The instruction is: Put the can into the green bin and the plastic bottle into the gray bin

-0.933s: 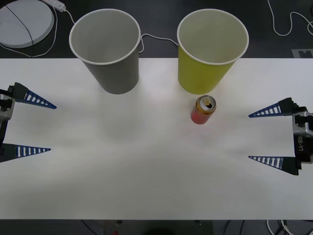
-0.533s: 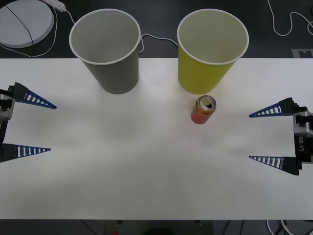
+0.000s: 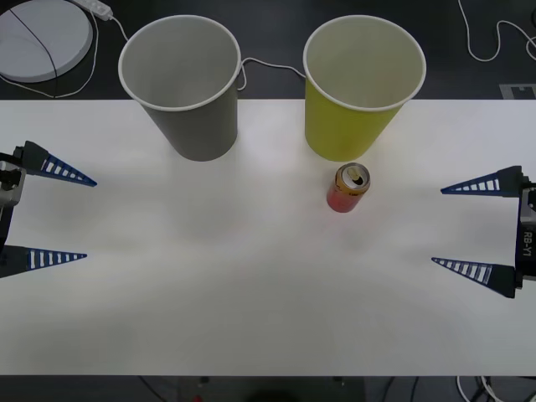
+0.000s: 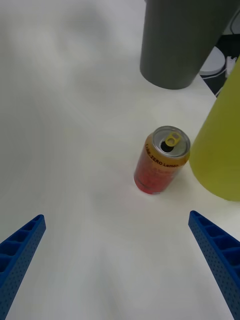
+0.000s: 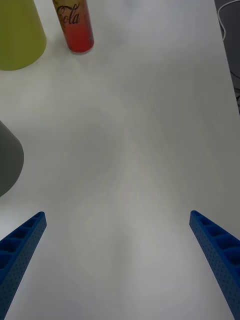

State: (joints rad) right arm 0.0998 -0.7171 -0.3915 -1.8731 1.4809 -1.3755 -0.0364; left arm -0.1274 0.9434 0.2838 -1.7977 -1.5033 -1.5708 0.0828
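Plain white matte counter point(image 3: 251, 301) spanning the front view from edge to edge, evenly lit, with faint soft shadows on its surface. Beyond its far edge lies a dark, nearly black floor point(image 3: 272, 42). At the far left of that floor rests a round pale-grey disc point(image 3: 38, 38), crossed by a thin dark cable. A white power strip point(image 3: 94, 7) lies just beside the disc, its white cord point(image 3: 260, 65) trailing across the floor. A second white cord point(image 3: 494, 38) loops at the far right.

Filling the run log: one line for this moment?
can: upright by green bin | left gripper: open | right gripper: open | gray bin: empty
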